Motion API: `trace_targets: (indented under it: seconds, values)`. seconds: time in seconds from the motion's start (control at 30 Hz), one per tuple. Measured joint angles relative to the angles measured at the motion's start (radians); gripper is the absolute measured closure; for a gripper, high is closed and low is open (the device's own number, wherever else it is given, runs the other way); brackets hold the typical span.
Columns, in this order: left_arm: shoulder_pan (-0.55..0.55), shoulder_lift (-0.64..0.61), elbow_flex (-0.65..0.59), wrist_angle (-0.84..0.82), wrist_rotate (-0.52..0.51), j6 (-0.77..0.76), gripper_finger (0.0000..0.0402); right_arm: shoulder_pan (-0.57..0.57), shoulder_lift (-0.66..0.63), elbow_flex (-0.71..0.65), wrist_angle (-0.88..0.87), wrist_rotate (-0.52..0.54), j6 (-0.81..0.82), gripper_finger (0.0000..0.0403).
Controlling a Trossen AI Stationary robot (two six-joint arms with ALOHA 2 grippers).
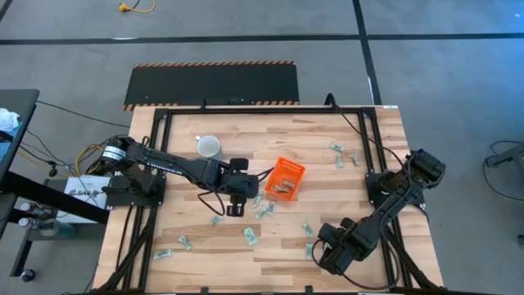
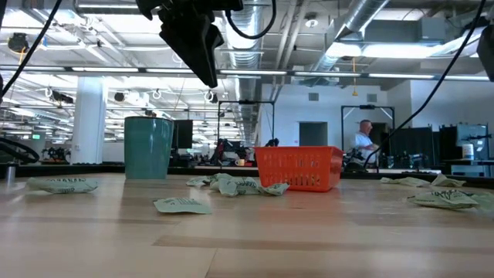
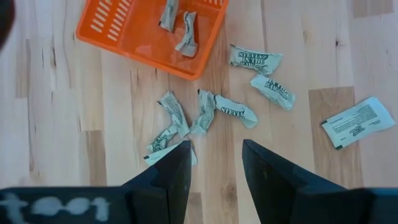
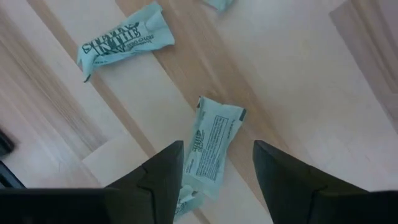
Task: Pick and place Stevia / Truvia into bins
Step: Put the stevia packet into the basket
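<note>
The orange bin point(image 1: 286, 179) stands mid-table with crumpled Stevia sachets point(image 3: 178, 28) inside. My left gripper point(image 3: 215, 163) hangs open above the table point(image 2: 202, 66), just left of the bin. Below it, a cluster of crumpled sachets point(image 3: 217, 111) lies on the wood. My right gripper point(image 4: 217, 168) is open and points down near the table's near right point(image 1: 321, 250). A pale green sachet point(image 4: 214, 140) lies flat on the wood between its fingers. Another sachet point(image 4: 121, 38) lies beyond it. My right gripper stands over the pale green sachet from above, one finger on each side. The sachet's near end point(image 4: 189, 198) runs behind one finger, so I cannot tell whether that finger touches it. The sachet lies flat on the table.
A pale mug point(image 1: 209, 147) stands left of the bin toward the far edge. Loose sachets lie at the far right point(image 1: 336, 148), near left point(image 1: 162, 254) and near middle point(image 1: 250, 236). Black frame rails point(image 1: 155, 164) border the table. A person point(image 2: 363, 136) stands in the room behind.
</note>
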Motion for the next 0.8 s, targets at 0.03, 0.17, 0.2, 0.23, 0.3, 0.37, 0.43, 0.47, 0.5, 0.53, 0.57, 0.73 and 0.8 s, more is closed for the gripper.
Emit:
trace_targets:
  seconds: [0.03, 0.17, 0.2, 0.23, 0.3, 0.37, 0.43, 0.47, 0.5, 0.53, 0.57, 0.73, 0.8]
  values:
    - [-0.001, 0.0, 0.0, 0.002, 0.0, 0.0, 0.0268, 0.0, 0.0, 0.0, 0.0, 0.002, 0.003, 0.0218]
    - [-0.006, 0.0, 0.0, 0.002, -0.02, -0.001, 0.0268, 0.0, 0.0, 0.0, 0.0, 0.005, 0.003, 0.0232]
    - [-0.008, 0.0, -0.002, 0.004, -0.023, -0.002, 0.0268, 0.0, 0.0, 0.0, 0.0, 0.005, 0.003, 0.0236]
    - [-0.009, 0.0, -0.011, 0.017, -0.023, -0.003, 0.0268, 0.0, 0.0, 0.0, 0.0, 0.005, 0.004, 0.024]
    - [-0.01, 0.0, -0.04, 0.044, -0.023, -0.003, 0.0268, 0.0, 0.0, 0.0, 0.0, 0.005, 0.011, 0.0248]
    - [-0.01, 0.0, -0.069, 0.044, -0.023, -0.007, 0.0268, 0.001, 0.0, -0.001, 0.008, 0.005, 0.014, 0.0254]
    - [-0.01, 0.0, -0.094, 0.051, -0.023, -0.014, 0.0268, 0.001, 0.0, -0.001, 0.012, 0.005, 0.026, 0.0258]
    - [-0.01, 0.0, -0.109, 0.065, -0.022, -0.018, 0.0268, 0.001, 0.0, -0.001, 0.012, 0.005, 0.031, 0.0259]
    - [-0.01, 0.001, -0.122, 0.078, -0.019, -0.021, 0.0268, 0.003, 0.0, -0.001, 0.016, 0.005, 0.033, 0.026]
    - [-0.01, 0.001, -0.133, 0.086, -0.018, -0.022, 0.0268, 0.005, 0.0, -0.001, 0.02, 0.005, 0.033, 0.026]
    - [-0.01, 0.001, -0.138, 0.088, -0.018, -0.022, 0.0268, 0.007, 0.0, -0.001, 0.023, 0.005, 0.033, 0.026]
    - [-0.01, -0.003, -0.144, 0.09, -0.018, -0.026, 0.0268, 0.007, 0.0, -0.001, 0.032, 0.005, 0.041, 0.0255]
    - [-0.01, -0.004, -0.144, 0.093, -0.024, -0.025, 0.0268, 0.007, 0.001, -0.001, 0.04, 0.005, 0.041, 0.0252]
